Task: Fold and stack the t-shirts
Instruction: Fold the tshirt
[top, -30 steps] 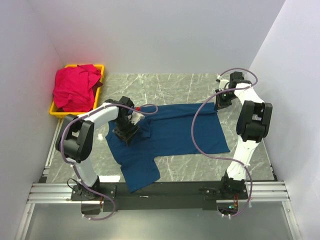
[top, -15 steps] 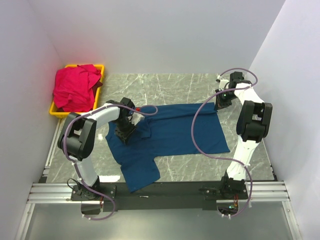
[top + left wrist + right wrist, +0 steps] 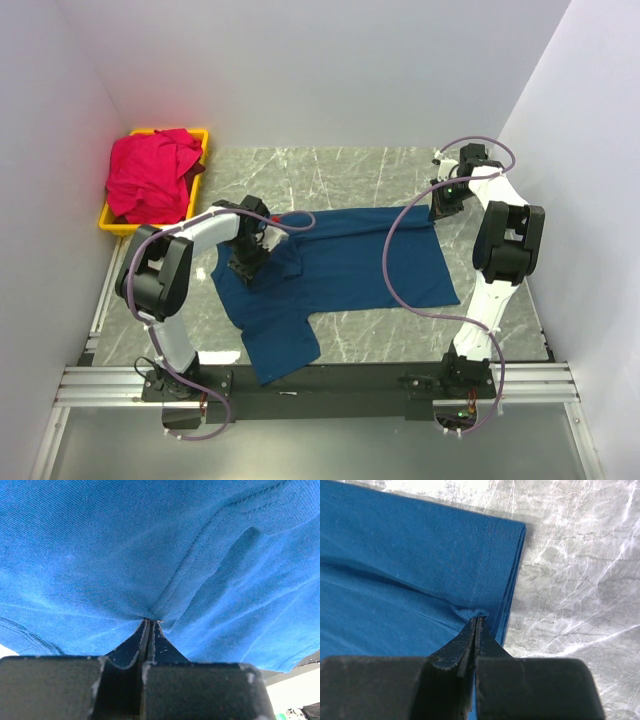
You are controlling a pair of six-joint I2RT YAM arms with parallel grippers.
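A navy blue t-shirt (image 3: 340,270) lies spread across the marble table, one sleeve reaching toward the near edge. My left gripper (image 3: 246,268) is down on its left part and shut on a pinch of the cloth (image 3: 150,616) beside a seam. At the shirt's far right corner my right gripper (image 3: 440,212) is shut on the hem (image 3: 470,614) next to the folded edge. The red-pink t-shirt (image 3: 150,172) is bunched in the yellow bin.
The yellow bin (image 3: 198,172) stands at the far left corner against the wall. White walls close in the table on three sides. Bare marble (image 3: 400,330) shows in front of the shirt and behind it. Purple cables loop over both arms.
My left gripper has closed from open onto the navy cloth. The right arm and the shirt have stayed put.
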